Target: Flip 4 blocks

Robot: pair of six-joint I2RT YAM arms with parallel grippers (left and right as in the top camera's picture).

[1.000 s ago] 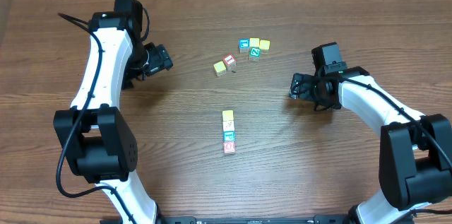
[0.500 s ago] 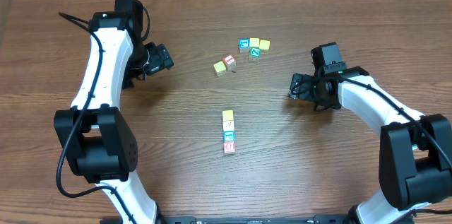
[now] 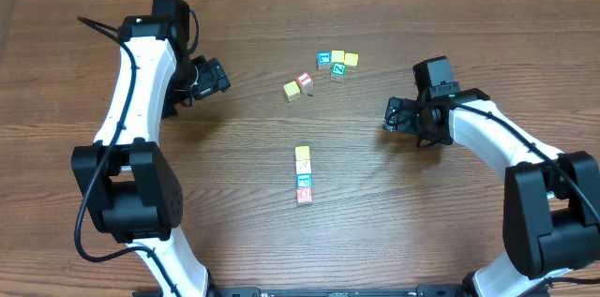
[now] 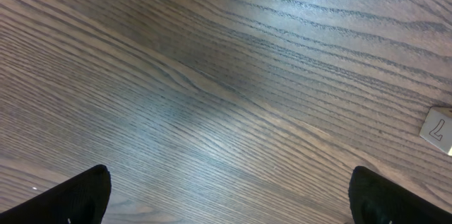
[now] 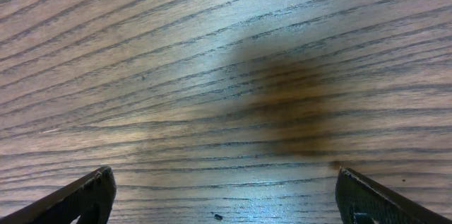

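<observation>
Both arms hang idle over bare wood. Nearest the camera's bottom edge, between the two pincers and closer in than either, sits a column of four blocks [image 3: 303,174] touching end to end: yellow at the far end, then cream, blue-bordered, red-bordered at the near end. Those look like the four to flip, and nothing is touching them.

The right pincer [image 3: 390,115] hovers with jaws spread wide and nothing between them; its wrist view shows only bench [image 5: 212,75] grain and its own shadow. The column lies well apart from it, inward and nearer the bottom edge.

The left pincer [image 3: 221,80] is also wide open and empty, set further back. Its wrist view catches the corner of one pale letter cube [image 4: 439,129] at the right edge, beside it but apart, and I cannot tell which cube that is.

Beyond both pincers, a loose pair: a yellow cube [image 3: 292,91] touching a red-bordered cube [image 3: 304,81]. Farthest back is a cluster of four: a blue-bordered cube [image 3: 323,58], two yellow cubes [image 3: 344,57] and the green-letter cube [image 3: 337,69]. Ten cubes in all: four in the column, two in the pair, four in the cluster.

The risk, as I judge it: these cubes are far smaller than the jaws and packed tight, so closing on one in the column could nudge or drag its neighbour and scatter the line. A pincer reaching for the far cluster instead would be working the wrong cubes.
</observation>
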